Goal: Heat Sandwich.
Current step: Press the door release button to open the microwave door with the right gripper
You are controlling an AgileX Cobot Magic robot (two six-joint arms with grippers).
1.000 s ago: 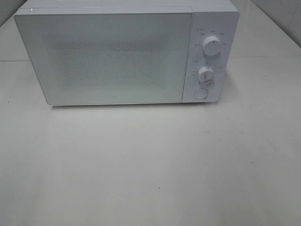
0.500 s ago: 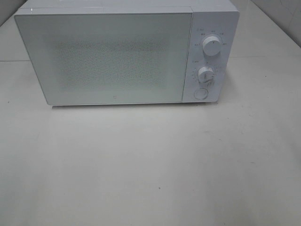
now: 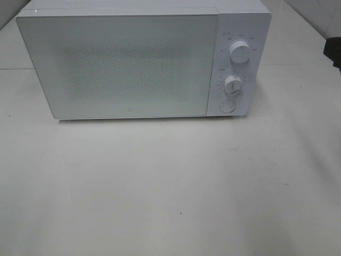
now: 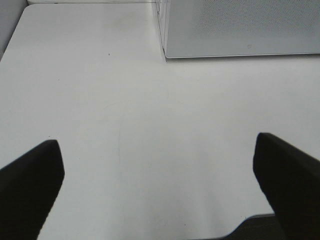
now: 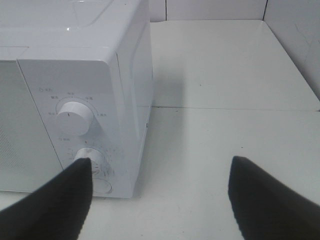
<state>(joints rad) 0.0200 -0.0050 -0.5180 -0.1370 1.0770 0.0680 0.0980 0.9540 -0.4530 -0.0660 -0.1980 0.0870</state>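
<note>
No sandwich shows in any view. A white microwave (image 3: 117, 64) stands at the back of the table with its door shut. Its panel on the right carries an upper knob (image 3: 241, 53), a lower knob (image 3: 233, 84) and a round button (image 3: 227, 106). My left gripper (image 4: 156, 150) hangs open over bare table in front of the microwave's left corner (image 4: 167, 50), with nothing between its fingers. My right gripper (image 5: 160, 167) is open and empty beside the microwave's right end, one finger (image 5: 70, 195) in front of the lower knob (image 5: 90, 157).
The white table (image 3: 170, 186) stretches bare in front of the microwave. A tiled wall (image 5: 295, 30) closes the back right corner. A dark part of my right arm (image 3: 334, 52) shows at the right edge of the exterior view.
A dark part of my right arm has come into the exterior view at its right edge. The microwave has not moved.
</note>
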